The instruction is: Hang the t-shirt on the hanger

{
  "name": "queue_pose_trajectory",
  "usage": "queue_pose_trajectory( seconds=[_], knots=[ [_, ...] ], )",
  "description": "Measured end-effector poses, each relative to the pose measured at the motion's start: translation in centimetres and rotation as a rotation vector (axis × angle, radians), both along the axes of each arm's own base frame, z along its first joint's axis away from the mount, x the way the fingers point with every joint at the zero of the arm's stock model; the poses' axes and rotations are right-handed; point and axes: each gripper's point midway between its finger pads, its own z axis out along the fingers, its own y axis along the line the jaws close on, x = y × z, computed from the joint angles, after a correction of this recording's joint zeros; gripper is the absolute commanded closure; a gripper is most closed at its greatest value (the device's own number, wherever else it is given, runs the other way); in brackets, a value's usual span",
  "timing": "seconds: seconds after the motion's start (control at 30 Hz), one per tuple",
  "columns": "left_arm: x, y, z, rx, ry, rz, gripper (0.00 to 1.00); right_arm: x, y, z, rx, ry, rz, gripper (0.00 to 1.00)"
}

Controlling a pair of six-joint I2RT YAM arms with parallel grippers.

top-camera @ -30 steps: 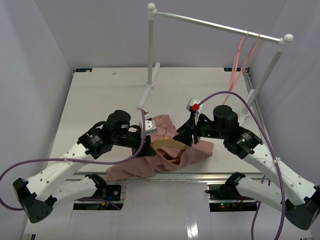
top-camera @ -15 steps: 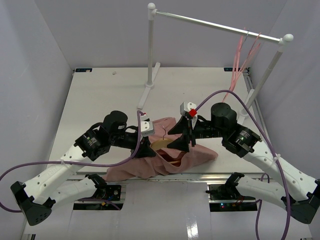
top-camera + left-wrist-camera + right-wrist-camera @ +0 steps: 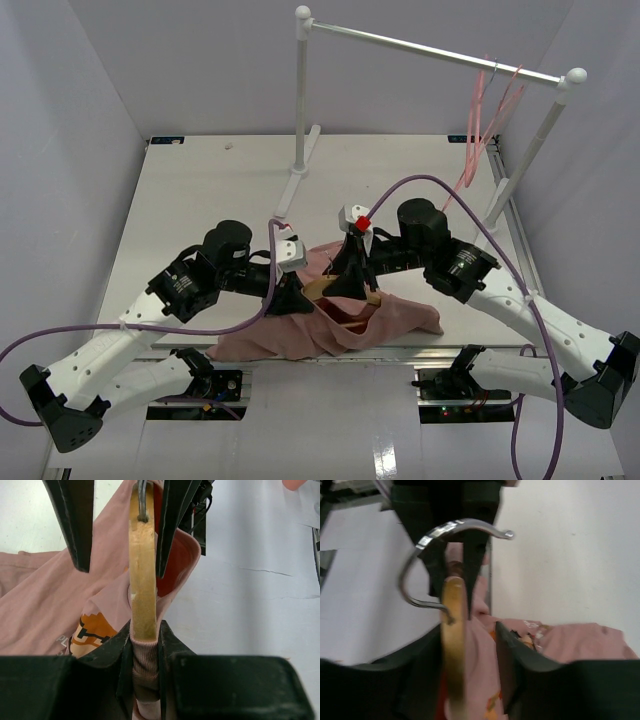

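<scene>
Pale lilac-grey walls [image 3: 70, 120] enclose a white table [image 3: 200, 190] bearing a white clothes rail [image 3: 430, 47].

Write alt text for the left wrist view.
A tan wooden hanger runs up the frame's middle, its near end and a fold of pink t-shirt clamped by the left gripper. The right gripper, jaws open, straddles it near the hook.

Your left hand [image 3: 145, 630] pinches the tan wooden hanger [image 3: 143, 580] edge-on, its near end wrapped in the crumpled pink t-shirt [image 3: 300, 340].
</scene>
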Motion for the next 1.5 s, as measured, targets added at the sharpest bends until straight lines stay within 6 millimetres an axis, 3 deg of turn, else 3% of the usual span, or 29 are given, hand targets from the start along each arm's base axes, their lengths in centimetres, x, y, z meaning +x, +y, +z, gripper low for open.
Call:
queue_pose_trajectory(
  seconds=[0.03,0.1,0.17,0.23,0.4,0.57,0.77,0.97,1.0,1.03,1.07,1.23,1.3,1.5],
  knots=[
    [0.1,0.0,0.0,0.002,0.004,0.007,0.97,-0.2,0.2,-0.1,-0.001,0.004,0.010,0.85],
    [0.3,0.1,-0.1,0.004,0.007,0.016,0.84,-0.7,0.3,-0.1,-0.001,0.012,0.030,0.92],
    [0.6,0.1,0.1,0.008,0.001,0.035,0.71,-0.9,0.3,0.0,0.003,0.013,0.038,0.92],
    [1.1,0.3,0.6,0.017,-0.017,0.075,0.64,-0.8,0.2,0.4,0.014,0.002,0.024,0.92],
    [3.5,1.2,3.8,0.023,-0.094,0.237,0.55,0.3,-0.2,1.6,0.034,-0.042,-0.058,0.92],
    [5.7,2.7,8.1,-0.021,-0.182,0.400,0.45,0.9,-1.0,0.9,-0.025,-0.032,-0.125,0.92],
    [6.5,4.3,8.4,-0.002,-0.210,0.494,0.43,1.1,-1.7,0.4,-0.070,-0.019,-0.156,0.92],
    [7.5,5.8,7.2,0.063,-0.217,0.584,0.44,1.7,-2.1,2.2,-0.067,-0.037,-0.205,0.92],
    [7.5,6.1,7.1,0.068,-0.219,0.592,0.51,1.8,-2.3,2.9,-0.063,-0.043,-0.217,0.92],
    [7.4,6.5,6.9,0.073,-0.222,0.601,0.51,1.9,-2.3,3.9,-0.052,-0.052,-0.228,0.92],
    [7.3,6.9,6.7,0.080,-0.230,0.610,0.63,2.0,-2.4,4.9,-0.040,-0.063,-0.236,0.92],
    [7.1,8.0,7.0,0.075,-0.258,0.636,0.91,1.9,-3.0,8.6,0.018,-0.103,-0.255,0.92],
    [7.1,8.0,7.0,0.075,-0.264,0.633,1.00,1.8,-3.1,8.7,0.016,-0.101,-0.258,0.92],
    [7.5,8.1,5.8,0.114,-0.256,0.648,1.00,2.1,-3.4,8.0,-0.017,-0.089,-0.286,0.92]
  ],
)
